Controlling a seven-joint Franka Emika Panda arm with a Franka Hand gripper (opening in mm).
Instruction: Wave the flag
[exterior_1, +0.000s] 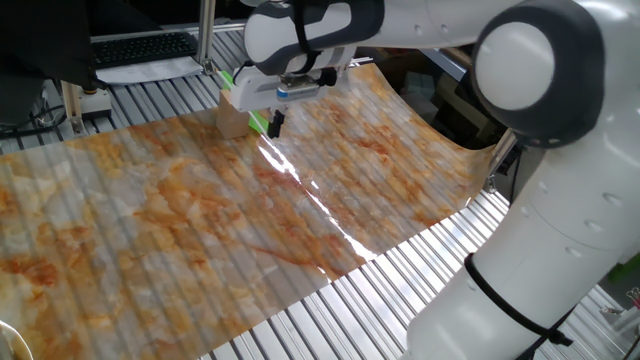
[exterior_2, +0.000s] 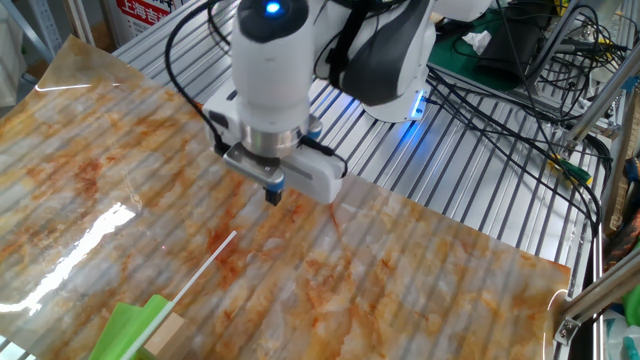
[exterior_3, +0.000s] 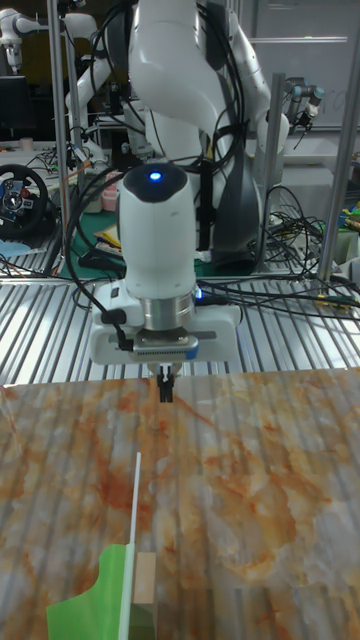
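Gripper (exterior_1: 275, 123), fingers pressed together and empty, hangs well away from the flag (exterior_1: 257, 122) by the wooden block (exterior_1: 232, 117). Opposite, gripper (exterior_2: 272, 192) is apart from the flag (exterior_2: 128, 328). Tall view: flag (exterior_3: 105, 585) lies flat, white stick toward gripper (exterior_3: 165, 385).

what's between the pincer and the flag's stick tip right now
Only bare marbled sheet. In the other fixed view, the pincer hangs short of the flag, with nothing lying between it and the stick's white tip.
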